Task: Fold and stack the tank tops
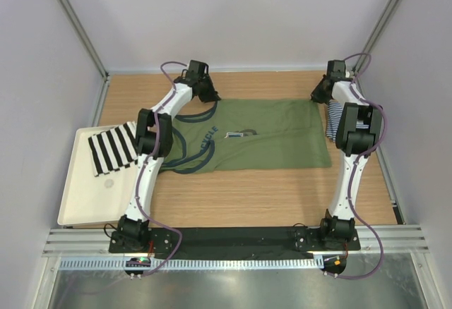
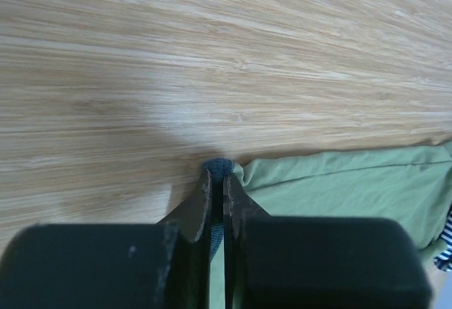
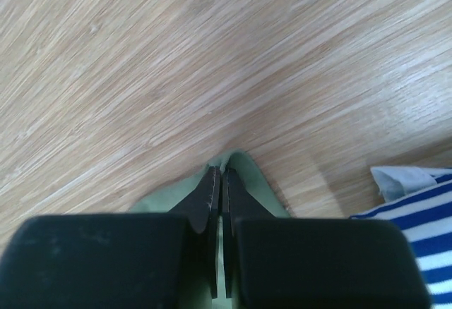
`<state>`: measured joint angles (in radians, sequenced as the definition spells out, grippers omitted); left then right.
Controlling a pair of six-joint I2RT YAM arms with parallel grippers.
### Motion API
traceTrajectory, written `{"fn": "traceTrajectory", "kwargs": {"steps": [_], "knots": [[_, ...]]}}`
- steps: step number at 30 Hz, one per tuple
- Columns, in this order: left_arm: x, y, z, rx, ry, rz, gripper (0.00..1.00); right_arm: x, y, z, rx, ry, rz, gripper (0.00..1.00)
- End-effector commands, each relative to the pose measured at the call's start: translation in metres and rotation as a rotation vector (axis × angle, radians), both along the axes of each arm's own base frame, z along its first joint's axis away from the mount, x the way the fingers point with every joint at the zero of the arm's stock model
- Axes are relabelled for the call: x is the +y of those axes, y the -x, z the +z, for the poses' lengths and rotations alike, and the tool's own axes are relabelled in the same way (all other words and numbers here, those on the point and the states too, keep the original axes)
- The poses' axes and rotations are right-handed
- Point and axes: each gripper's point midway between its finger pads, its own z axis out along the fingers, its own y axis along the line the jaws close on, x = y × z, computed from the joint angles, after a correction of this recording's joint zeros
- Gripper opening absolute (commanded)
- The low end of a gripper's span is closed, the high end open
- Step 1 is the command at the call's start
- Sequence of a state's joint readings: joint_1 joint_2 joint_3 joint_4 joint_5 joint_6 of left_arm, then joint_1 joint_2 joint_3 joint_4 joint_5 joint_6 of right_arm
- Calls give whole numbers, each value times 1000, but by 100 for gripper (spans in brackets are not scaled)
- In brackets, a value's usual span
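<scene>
Both arms are bolted at the near edge of the table [image 1: 247, 196] and lean way forward, elbows kinked up about halfway across; the left arm passes just beside a cream tray [image 1: 78, 203] at the near left, which has a folded bold-striped cloth [image 1: 113, 150] lying on it. The olive green tank top [image 1: 268, 140] is spread flat mid-table, straps toward the left, hem toward the right. Further back, the left gripper [image 2: 217, 173] is down at the top's far left corner, jaws pinched together on the navy trim right at the edge; the right gripper [image 3: 219, 175] is down at the far right corner, jaws pinched on the tip of the green hem. The thin-striped tank top [image 3: 417, 224] sits bunched just beside that corner, under the right arm.
</scene>
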<state>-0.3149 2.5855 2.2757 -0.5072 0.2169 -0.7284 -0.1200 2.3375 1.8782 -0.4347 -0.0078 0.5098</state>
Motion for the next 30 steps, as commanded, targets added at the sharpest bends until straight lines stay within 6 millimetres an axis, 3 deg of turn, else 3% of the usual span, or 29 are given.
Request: {"fn": "traceTrajectory", "kwargs": {"steps": [1,2,3,4,5,6,10,15,21,22,23,25,26,28,30], "knots": [[4,-7,42,-109,-24,-8,0,0,-10,71,-148,0,14,1],[4,-11,68,-173,-6,-5,0,0,-7,79,-166,-10,11,1],[8,-3,57,-154,-18,-2,0,0,-5,82,-173,-19,8,1],[9,-2,63,-170,-18,4,0,-2,-5,87,-191,-26,5,1],[8,-3,83,-222,-7,8,0,-2,-1,85,-186,-33,-1,1],[10,3,77,-211,-17,7,0,-3,1,95,-204,-34,-2,1],[8,13,89,-237,-40,-7,0,-10,12,107,-215,-28,-17,1],[3,34,102,-249,-61,-23,0,-12,28,108,-210,-51,-33,1],[7,65,101,-242,-124,-17,0,-15,56,104,-193,-79,-73,1],[7,69,112,-264,-118,-11,0,-14,64,104,-195,-83,-81,1],[8,78,104,-244,-129,-13,0,-15,69,107,-199,-80,-87,1],[7,86,113,-262,-126,-14,0,-16,82,100,-193,-72,-101,1],[6,94,106,-245,-133,-24,0,-14,88,112,-220,-70,-100,1],[10,101,105,-245,-160,-10,0,-11,100,108,-214,-73,-98,1],[12,117,105,-244,-172,-7,0,-10,109,116,-229,-67,-96,1]]}}
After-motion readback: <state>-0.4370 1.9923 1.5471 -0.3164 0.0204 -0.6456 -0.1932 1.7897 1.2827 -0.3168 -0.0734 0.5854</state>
